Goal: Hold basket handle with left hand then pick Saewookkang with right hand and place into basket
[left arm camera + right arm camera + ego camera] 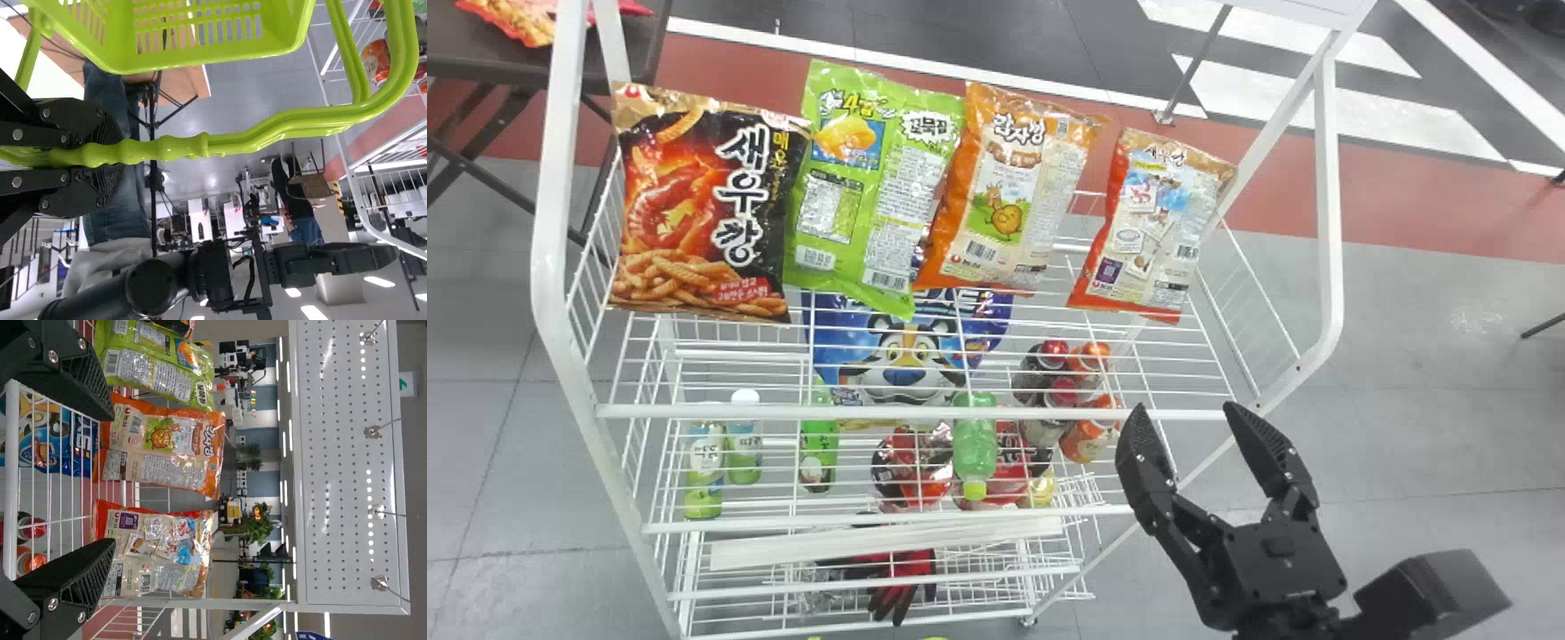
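Basket handle [170, 145] sits closed between the left fingers [73, 190], gripped at its ribbed stretch, likely so the basket [200, 61] stays steady for loading. Right fingers [1142, 453] are spread and empty, in front of the white rack near its right side. What I take for the Saewookkang [1152, 227], the red-and-white packet, stands upright at the right end of the top shelf's row, leaning slightly, its broad face towards the robot; that stance leaves its side edges reachable for a pinch. In the right wrist view the gap between the fingers partly faces the orange packet [1014, 191] beside it, so a small shift towards the rack's outer side seems wise before closing. A narrow space parts the two packets at their lower edges, enough perhaps for one finger. The front rail [925, 412] runs low before the packets, and the side grid [1249, 311] and frame post [1328, 196] limit room on the outside; lifting clear above the rail looks the safest way out towards the basket.
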Motion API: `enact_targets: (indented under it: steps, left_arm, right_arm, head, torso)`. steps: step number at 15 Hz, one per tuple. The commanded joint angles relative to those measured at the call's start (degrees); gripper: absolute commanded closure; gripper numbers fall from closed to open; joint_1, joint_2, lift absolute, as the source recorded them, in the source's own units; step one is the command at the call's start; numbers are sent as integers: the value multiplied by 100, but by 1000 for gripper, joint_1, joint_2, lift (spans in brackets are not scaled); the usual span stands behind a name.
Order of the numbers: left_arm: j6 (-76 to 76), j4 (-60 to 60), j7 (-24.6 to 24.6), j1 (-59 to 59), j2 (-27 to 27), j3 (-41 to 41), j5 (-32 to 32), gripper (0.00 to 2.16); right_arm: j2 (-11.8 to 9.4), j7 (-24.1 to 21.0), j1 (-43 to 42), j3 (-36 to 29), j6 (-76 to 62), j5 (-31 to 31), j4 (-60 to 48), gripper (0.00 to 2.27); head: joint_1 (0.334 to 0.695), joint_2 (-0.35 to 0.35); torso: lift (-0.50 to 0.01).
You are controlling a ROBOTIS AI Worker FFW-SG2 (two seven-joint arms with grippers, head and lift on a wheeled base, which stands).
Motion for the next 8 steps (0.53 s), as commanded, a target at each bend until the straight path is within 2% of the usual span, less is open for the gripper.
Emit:
enact_targets:
  steps: [1, 2, 4, 6, 8]
  left_arm:
    - [-4, 5, 2, 0, -9, -18, 0, 1828]
    - [-22, 40, 19, 0, -9, -53, -9, 1828]
    - [-57, 84, 19, 9, -35, -97, -9, 1828]
    - [-57, 101, 19, 26, -35, -114, -26, 1828]
    - [-92, 110, 2, 9, -26, -149, -79, 1828]
  right_arm:
    - [9, 8, -260, -59, 79, 0, 156, 178]
    - [53, 140, -524, -112, 167, 0, 358, 178]
    - [281, 430, -1130, -262, 765, -18, 578, 178]
    - [308, 483, -1613, -350, 1415, -18, 692, 178]
    - [431, 606, -2044, -596, 1995, -158, 868, 178]
  head:
    - [695, -350]
    - [695, -350]
    - [695, -350]
    - [695, -350]
    - [695, -350]
  torso:
    - [-19]
    - [-19]
    - [-19]
    - [-19]
    - [-19]
